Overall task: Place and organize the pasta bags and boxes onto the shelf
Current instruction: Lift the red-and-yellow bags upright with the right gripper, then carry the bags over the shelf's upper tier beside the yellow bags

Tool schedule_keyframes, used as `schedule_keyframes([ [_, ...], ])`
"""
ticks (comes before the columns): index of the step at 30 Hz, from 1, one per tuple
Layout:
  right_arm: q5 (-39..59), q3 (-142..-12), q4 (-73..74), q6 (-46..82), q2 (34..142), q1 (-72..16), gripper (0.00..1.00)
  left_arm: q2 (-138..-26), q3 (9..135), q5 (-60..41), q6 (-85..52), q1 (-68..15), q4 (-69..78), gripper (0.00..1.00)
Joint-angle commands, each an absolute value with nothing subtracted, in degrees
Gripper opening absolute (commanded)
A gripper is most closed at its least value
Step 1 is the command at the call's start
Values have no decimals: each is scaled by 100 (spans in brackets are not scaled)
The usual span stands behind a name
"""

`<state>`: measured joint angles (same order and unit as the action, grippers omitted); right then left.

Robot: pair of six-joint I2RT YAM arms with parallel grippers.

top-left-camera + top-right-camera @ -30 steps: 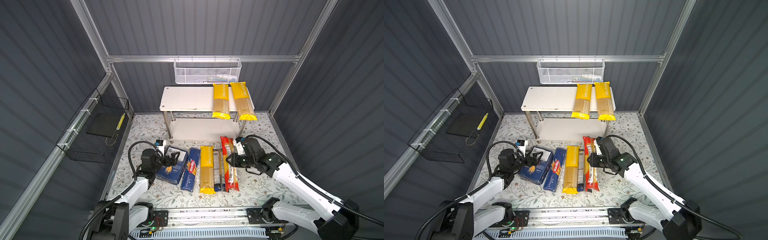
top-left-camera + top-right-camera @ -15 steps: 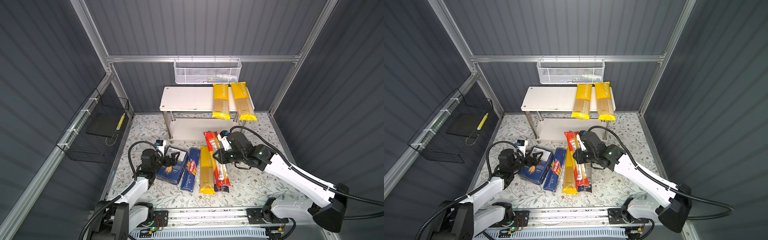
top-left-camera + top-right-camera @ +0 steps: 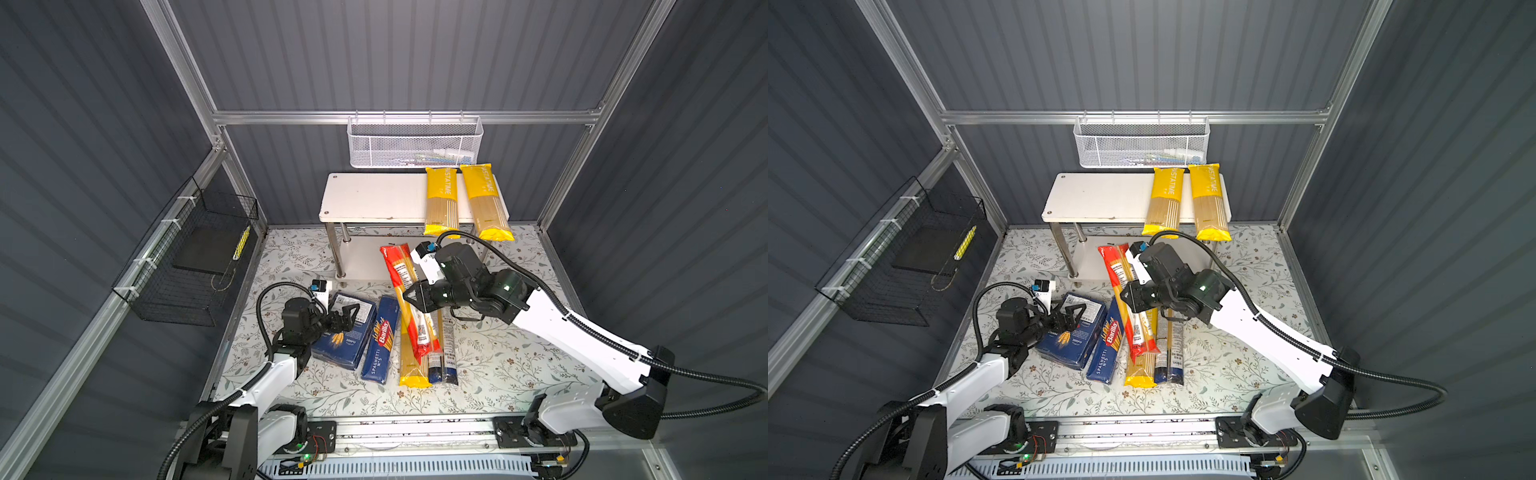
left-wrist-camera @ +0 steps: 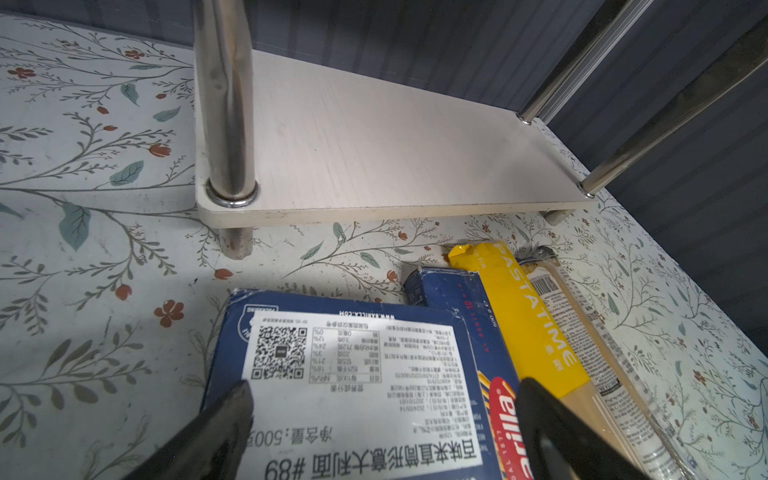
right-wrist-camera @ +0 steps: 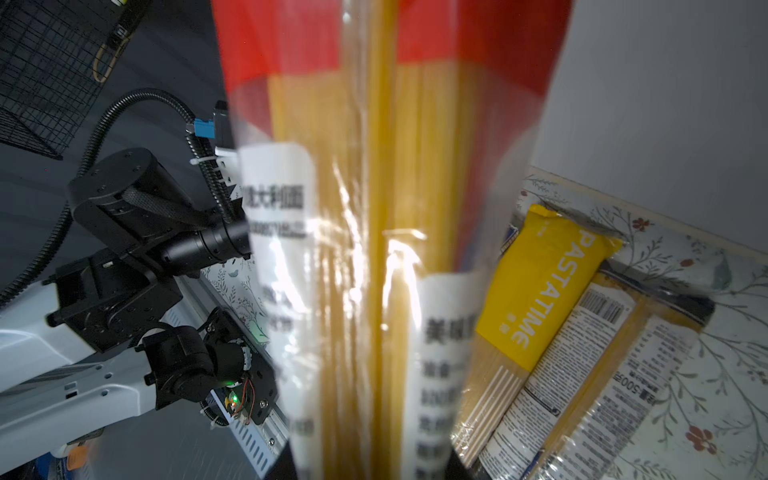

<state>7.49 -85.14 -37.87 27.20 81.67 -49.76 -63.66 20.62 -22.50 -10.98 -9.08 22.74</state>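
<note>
We are viewing a robotics lab test cell: aluminium framing (image 3: 291, 117) and grey ribbed wall panels (image 3: 395, 54) are enclosing a floral-covered worktop (image 3: 519, 374), with a left arm (image 3: 270, 374) and a right arm (image 3: 582, 336) standing on a front rail (image 3: 415, 426).

The shelf (image 4: 374, 145) has boards of matt white laminate with faint grain; its legs (image 4: 224, 104) are polished, mirror-bright metal tube. The red-ended spaghetti bag (image 5: 374, 249) is glossy clear plastic film catching glare. The wide Barilla box (image 4: 353, 374) is smooth cardboard with a white paper label. The white mesh basket (image 3: 415, 145) is perforated painted metal.
</note>
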Motion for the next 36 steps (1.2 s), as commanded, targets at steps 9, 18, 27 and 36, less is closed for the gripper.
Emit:
schedule_keyframes([
  [9, 697, -10258, -3454, 2290, 8910, -4992, 17, -6337, 2171, -2209, -1057, -949, 2232, 99],
  [18, 601, -11439, -3413, 1979, 9539, -4889, 15, -6340, 2176, -2208, -1060, -949, 2232, 99],
  [27, 667, -12586, -3623, 1943, 10103, -4448, 15, -6344, 2184, -2178, -1058, -949, 2202, 99],
  [36, 912, -13491, -3574, 1951, 10609, -4119, 15, -6345, 2180, -2182, -1062, -949, 2208, 99],
])
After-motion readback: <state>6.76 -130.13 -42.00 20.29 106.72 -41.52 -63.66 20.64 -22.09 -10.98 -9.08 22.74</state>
